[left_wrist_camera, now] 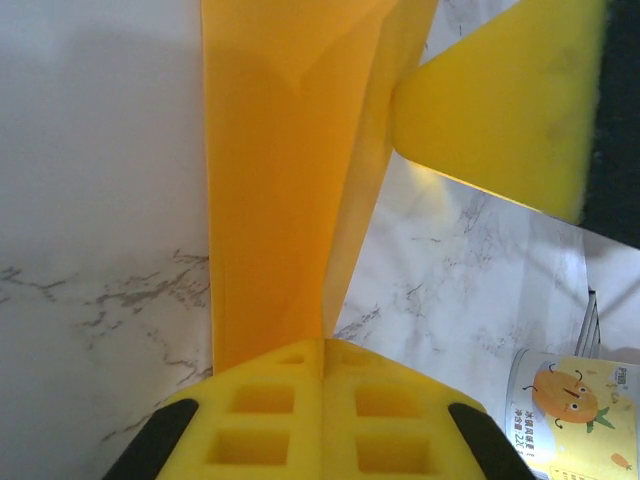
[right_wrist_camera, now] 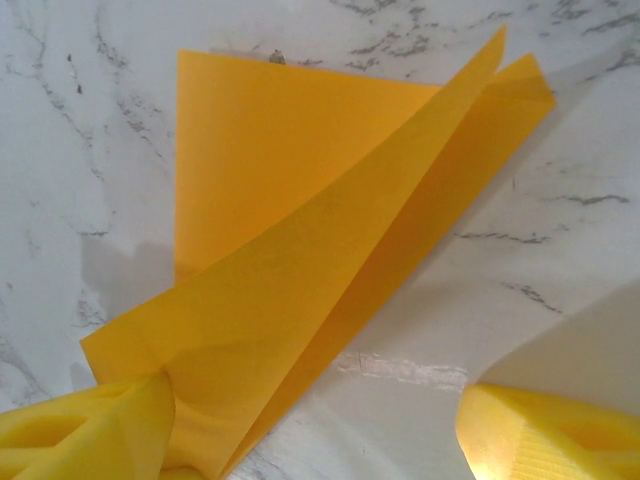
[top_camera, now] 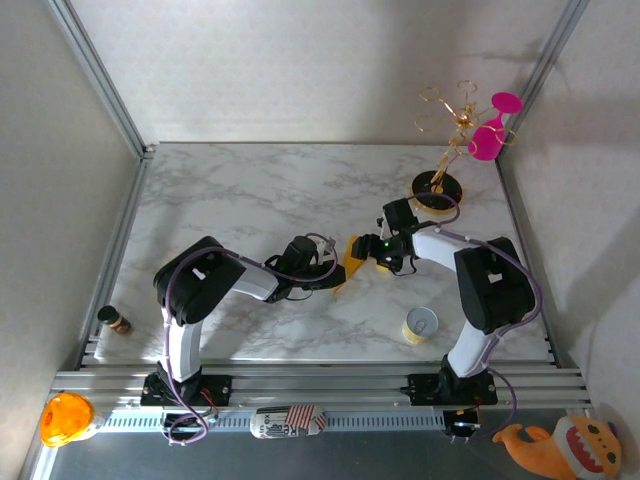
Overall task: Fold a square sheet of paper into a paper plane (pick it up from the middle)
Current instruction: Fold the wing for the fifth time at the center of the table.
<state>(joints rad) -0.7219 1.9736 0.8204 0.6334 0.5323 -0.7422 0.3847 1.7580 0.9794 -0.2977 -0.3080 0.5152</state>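
The yellow-orange sheet of paper [top_camera: 350, 258] is folded into long flaps and stands up off the marble table [top_camera: 250, 190] between the two arms. My left gripper [left_wrist_camera: 322, 345] is shut on the near end of the folded paper [left_wrist_camera: 280, 180], its yellow foam pads pressed together over the crease. My right gripper [right_wrist_camera: 320, 430] is open. Its left pad [right_wrist_camera: 90, 430] touches the lower corner of the paper [right_wrist_camera: 320, 230], and its right pad [right_wrist_camera: 550, 430] stands apart over bare marble. One flap lies flat on the table while the other rises at an angle.
A gold stand with pink glasses [top_camera: 460, 140] stands at the back right. A small printed can [top_camera: 420, 325] sits near the right arm's base. A brown bottle [top_camera: 115, 320] is at the left edge. An orange toy [top_camera: 65, 418] and a plush [top_camera: 570, 445] lie off the table in front.
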